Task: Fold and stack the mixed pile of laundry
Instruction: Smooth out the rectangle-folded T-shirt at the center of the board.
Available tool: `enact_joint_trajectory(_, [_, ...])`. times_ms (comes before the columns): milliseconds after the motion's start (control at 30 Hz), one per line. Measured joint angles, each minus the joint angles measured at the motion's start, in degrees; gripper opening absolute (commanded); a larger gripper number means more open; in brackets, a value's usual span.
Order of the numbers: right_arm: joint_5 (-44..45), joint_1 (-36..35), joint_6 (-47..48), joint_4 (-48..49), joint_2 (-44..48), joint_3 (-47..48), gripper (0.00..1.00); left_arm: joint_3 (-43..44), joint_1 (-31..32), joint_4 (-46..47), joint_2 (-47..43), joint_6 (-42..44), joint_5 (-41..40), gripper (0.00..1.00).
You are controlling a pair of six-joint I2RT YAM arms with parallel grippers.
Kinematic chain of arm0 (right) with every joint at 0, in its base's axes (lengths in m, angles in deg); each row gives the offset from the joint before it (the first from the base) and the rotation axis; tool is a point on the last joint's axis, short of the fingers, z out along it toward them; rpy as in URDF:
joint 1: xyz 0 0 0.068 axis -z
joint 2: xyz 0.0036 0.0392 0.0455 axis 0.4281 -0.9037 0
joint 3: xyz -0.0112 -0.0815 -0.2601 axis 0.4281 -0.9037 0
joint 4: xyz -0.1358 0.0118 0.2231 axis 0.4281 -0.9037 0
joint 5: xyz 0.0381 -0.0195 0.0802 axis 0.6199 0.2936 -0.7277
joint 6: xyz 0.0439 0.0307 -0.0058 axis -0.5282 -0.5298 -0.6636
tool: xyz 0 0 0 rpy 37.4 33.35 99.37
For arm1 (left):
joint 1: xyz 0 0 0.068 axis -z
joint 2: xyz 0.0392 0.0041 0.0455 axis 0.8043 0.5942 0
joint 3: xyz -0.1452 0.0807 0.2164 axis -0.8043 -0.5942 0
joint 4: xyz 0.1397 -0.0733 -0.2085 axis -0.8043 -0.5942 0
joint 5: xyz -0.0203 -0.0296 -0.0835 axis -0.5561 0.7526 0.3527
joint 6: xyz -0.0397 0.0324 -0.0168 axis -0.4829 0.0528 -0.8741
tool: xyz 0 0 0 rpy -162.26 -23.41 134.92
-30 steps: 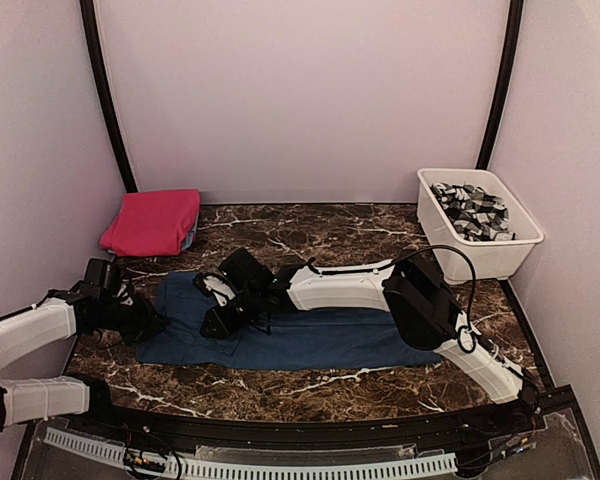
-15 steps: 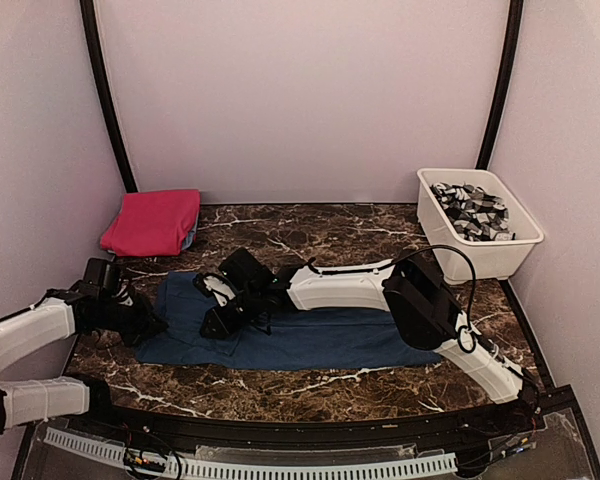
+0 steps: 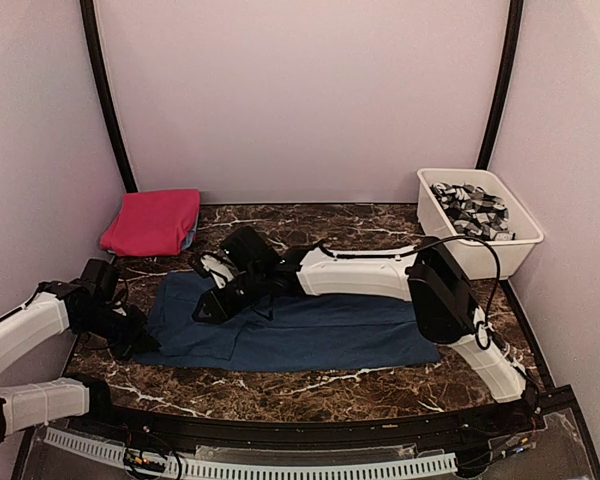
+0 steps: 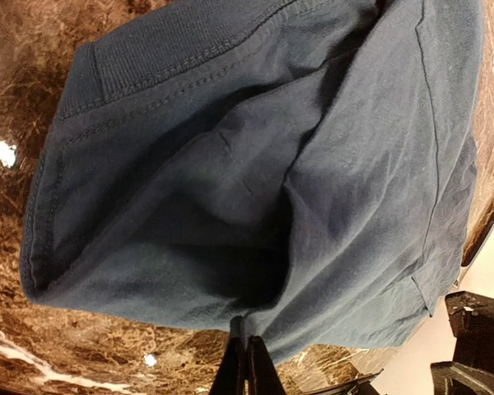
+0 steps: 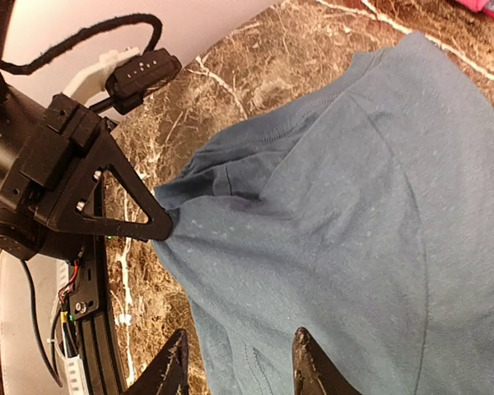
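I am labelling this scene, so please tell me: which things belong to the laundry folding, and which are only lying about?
Job: navy garment, pink garment, light blue shirt, patterned cloth.
Lying about: tub.

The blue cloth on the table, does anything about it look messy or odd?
Only its left end: the blue cloth lies mostly flat, but that edge is bunched and wrinkled where the left gripper pinches it. Nothing looks torn or spilled.

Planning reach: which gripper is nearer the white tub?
Right. The right gripper is over the navy garment's left half, left of the white tub; the left gripper pinches the garment's left edge, farther away.
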Motion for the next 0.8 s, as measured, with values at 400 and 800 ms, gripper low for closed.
enact_joint_trajectory(400, [3.1,4.2,2.7,-4.8,12.9,-16.2,0.46,11.7,0.3,-6.6,1.2,4.5,-1.9,0.48])
enact_joint_trajectory(800, [8.2,20.4,2.9,-7.2,29.3,-41.3,0.45,20.8,13.2,7.2,24.8,15.2,-5.2,0.52])
